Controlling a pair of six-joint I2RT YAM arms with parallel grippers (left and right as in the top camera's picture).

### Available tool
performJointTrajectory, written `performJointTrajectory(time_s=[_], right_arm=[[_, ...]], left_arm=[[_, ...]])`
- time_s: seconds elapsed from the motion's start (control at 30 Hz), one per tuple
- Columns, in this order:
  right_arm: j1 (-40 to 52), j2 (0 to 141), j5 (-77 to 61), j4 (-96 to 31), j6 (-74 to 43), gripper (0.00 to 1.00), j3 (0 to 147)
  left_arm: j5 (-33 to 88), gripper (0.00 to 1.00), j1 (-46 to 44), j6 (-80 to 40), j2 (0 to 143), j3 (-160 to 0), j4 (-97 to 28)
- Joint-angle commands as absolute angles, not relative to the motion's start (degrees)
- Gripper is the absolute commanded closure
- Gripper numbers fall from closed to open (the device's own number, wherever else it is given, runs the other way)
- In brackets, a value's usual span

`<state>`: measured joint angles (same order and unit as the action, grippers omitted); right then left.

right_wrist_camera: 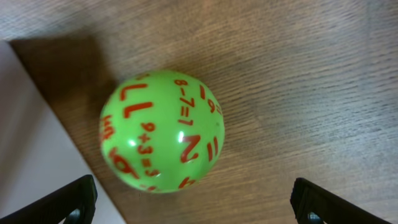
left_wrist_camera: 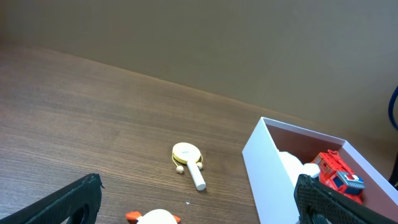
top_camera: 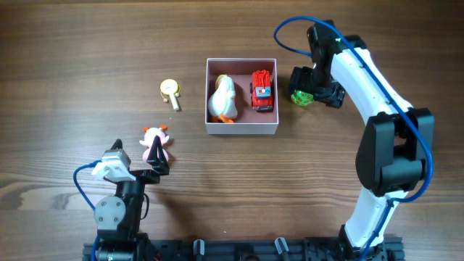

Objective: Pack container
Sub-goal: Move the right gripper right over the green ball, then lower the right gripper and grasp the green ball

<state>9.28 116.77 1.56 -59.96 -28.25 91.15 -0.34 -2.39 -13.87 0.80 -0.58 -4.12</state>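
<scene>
The container (top_camera: 241, 129), a white-walled box with a pink inside, sits mid-table and holds a white duck (top_camera: 222, 99) and a red toy truck (top_camera: 262, 90). It also shows in the left wrist view (left_wrist_camera: 267, 168). A green ball with red numbers (top_camera: 301, 97) lies on the table just right of the container; my right gripper (top_camera: 313, 88) is open around it, and the ball shows left of centre in the right wrist view (right_wrist_camera: 160, 130). My left gripper (top_camera: 154, 165) is open and empty just in front of a pink and white toy (top_camera: 154, 143). A yellow rattle (top_camera: 171, 91) lies left of the container.
The container's white wall (right_wrist_camera: 31, 155) is close to the left of the ball. The rattle (left_wrist_camera: 188, 160) lies between my left fingers' line of sight and the back of the wooden table.
</scene>
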Motion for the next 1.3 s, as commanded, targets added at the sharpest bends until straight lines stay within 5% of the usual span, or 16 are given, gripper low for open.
performJointTrajectory(time_s=[0.0, 0.87, 1.27], right_arm=[[9.32, 115.94, 1.69, -58.63, -26.52, 0.00, 89.34], [9.30, 121.03, -1.98, -50.11, -22.06, 0.06, 88.75], [9.30, 121.03, -2.00, -50.65, -22.63, 0.65, 88.82]], left_arm=[[-0.49, 0.00, -2.07, -14.13, 0.43, -0.32, -4.16], [-0.49, 0.00, -2.07, -14.13, 0.43, -0.32, -4.16], [-0.49, 0.00, -2.07, -14.13, 0.43, -0.32, -4.16]])
